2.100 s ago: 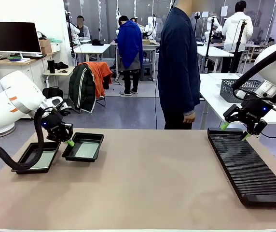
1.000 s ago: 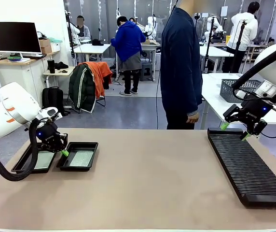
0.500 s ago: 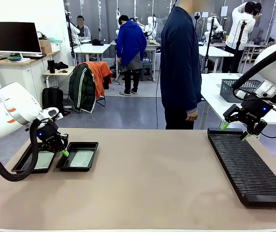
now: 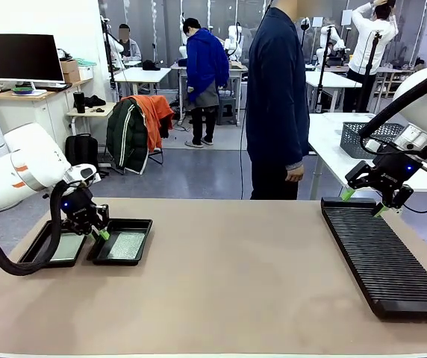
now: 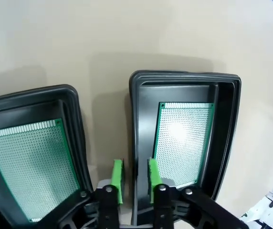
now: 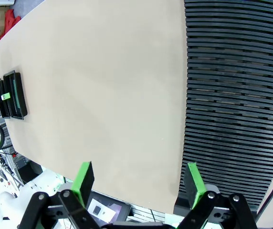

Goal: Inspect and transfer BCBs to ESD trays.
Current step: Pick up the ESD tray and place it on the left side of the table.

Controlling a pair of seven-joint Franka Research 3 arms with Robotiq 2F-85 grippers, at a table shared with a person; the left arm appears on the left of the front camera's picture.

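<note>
At the table's left end, two ESD trays sit side by side, the left tray and the right tray close together with a thin strip of table between their rims; each holds one of the BCBs, a pale-green board lying flat in the left tray and another board flat in the right. The left gripper hangs just over the right tray's left rim, its green pads parted narrowly astride that rim and holding nothing. Across a wide bare stretch of tabletop, a person in a dark jacket stands at the far side, one hand hanging idle. At the right end the long ribbed rack lies with its slots apparently empty, and the right gripper hovers above its far end with jaws spread wide, holding nothing. A grey mesh basket rests on the table beyond. Judging by the filled trays and the bare rack, the transfer appears essentially complete, with the left arm only needing to clear the tray.
</note>
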